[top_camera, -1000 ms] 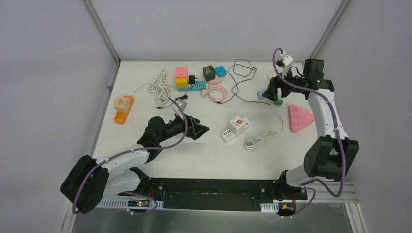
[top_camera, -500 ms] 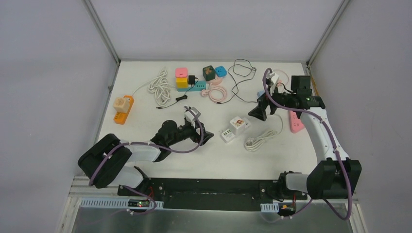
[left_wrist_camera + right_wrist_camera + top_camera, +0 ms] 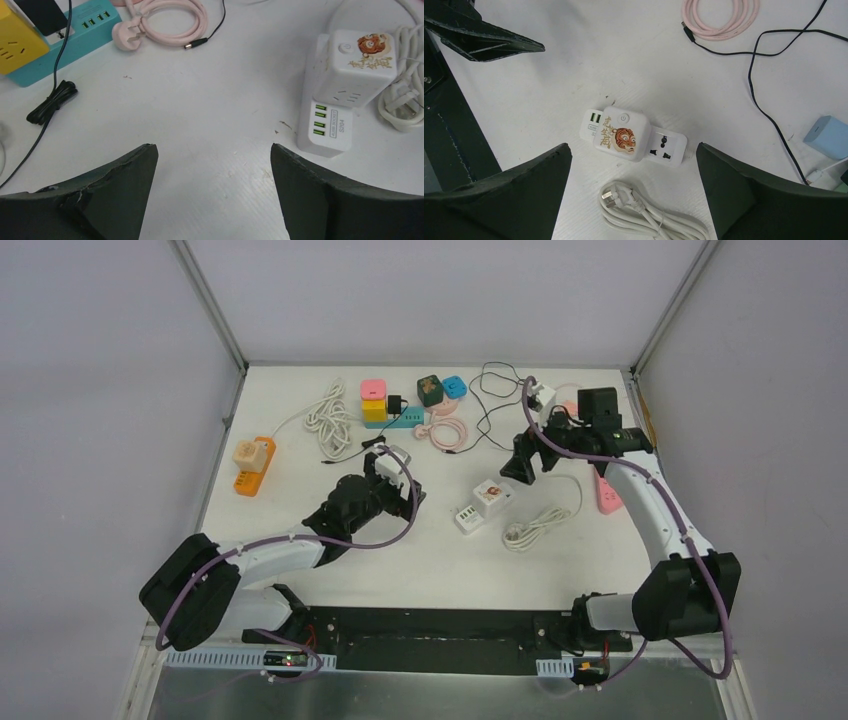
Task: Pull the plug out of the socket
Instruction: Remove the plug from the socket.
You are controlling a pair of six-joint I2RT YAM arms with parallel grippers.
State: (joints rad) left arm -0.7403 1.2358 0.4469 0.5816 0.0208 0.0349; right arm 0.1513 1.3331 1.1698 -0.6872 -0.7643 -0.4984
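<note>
A white table (image 3: 440, 560) sits between grey walls. In the middle lies a white socket strip (image 3: 325, 127) marked S204, with the tiger plug (image 3: 620, 134) stuck on top. The left gripper (image 3: 212, 147) and right gripper (image 3: 633, 145) both gape wide, holding nothing. Bare table lies left of the strip. A white cord (image 3: 649, 212) curls just beside it.

We see the plug (image 3: 620, 133), a white cube with a tiger picture and a round button on top, still seated upright in the socket (image 3: 667, 146). The socket is a white strip lying flat near the middle of the worktop (image 3: 574, 60). It has green USB ports at one end and a free outlet beside the plug.
</note>
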